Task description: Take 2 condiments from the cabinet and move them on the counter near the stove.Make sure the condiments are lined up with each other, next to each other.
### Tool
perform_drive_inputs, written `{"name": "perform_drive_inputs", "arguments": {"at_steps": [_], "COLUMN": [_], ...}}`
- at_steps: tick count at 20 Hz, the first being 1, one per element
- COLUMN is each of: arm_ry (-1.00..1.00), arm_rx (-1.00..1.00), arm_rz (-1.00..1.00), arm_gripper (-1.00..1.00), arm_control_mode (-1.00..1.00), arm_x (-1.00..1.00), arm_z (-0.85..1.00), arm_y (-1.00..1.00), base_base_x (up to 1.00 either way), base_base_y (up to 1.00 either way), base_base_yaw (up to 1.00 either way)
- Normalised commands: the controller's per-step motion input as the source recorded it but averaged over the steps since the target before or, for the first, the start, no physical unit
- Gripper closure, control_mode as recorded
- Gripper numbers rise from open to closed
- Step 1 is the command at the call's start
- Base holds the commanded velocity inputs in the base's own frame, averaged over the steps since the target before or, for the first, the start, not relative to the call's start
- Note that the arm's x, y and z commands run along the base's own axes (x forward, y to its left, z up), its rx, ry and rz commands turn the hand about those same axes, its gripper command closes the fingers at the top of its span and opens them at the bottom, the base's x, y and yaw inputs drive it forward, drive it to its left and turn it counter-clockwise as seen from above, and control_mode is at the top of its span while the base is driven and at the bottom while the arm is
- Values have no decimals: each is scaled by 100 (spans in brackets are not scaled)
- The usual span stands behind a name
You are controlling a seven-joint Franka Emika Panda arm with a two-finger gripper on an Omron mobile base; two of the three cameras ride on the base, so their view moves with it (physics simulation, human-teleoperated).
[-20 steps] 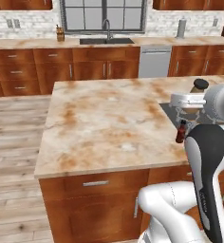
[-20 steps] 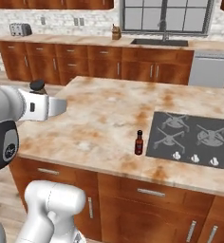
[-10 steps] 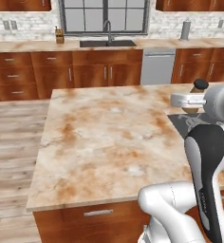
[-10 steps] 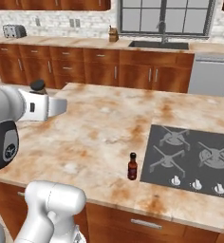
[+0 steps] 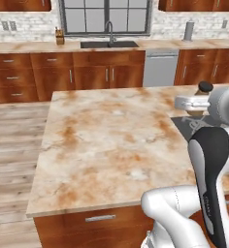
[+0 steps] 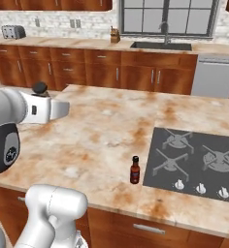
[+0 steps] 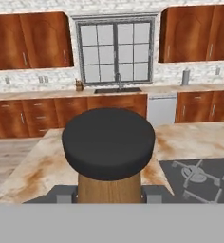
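Left base view: counter (image 5: 111,140) sits closer and larger than a second ago, so the base has driven in. Gripper (image 5: 196,102) at 3 o'clock, clamped on the tan shaker (image 5: 202,89)

Right base view: sauce bottle (image 6: 135,170) stands upright just beside the stove (image 6: 194,162), at its 9 o'clock edge. Shaker's dark top (image 6: 39,88) at 9 o'clock, well apart from the bottle

Hand view: shaker cap dead centre, stove at 4 o'clock. Judgement: second condiment in transit; placement beside the bottle remains

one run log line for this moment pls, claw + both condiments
claw: shut on tan shaker, carried above counter | sauce bottle: upright on counter beside stove | tan shaker: not yet placed
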Motion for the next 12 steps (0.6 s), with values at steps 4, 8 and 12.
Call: {"name": "perform_drive_inputs", "arguments": {"at_steps": [4, 8, 12], "arm_ry": [19, 37, 38], "arm_rx": [0, -5, -3], "arm_rz": [-9, 0, 2], "arm_gripper": [100, 100, 100], "arm_control_mode": [-100, -100, -100], "arm_x": [-49, -28, -3], "arm_z": [-62, -73, -76], "arm_y": [-63, -85, -57], "base_base_x": [0, 0, 0], "base_base_y": [0, 0, 0], "base_base_yaw": [0, 0, 0]}}
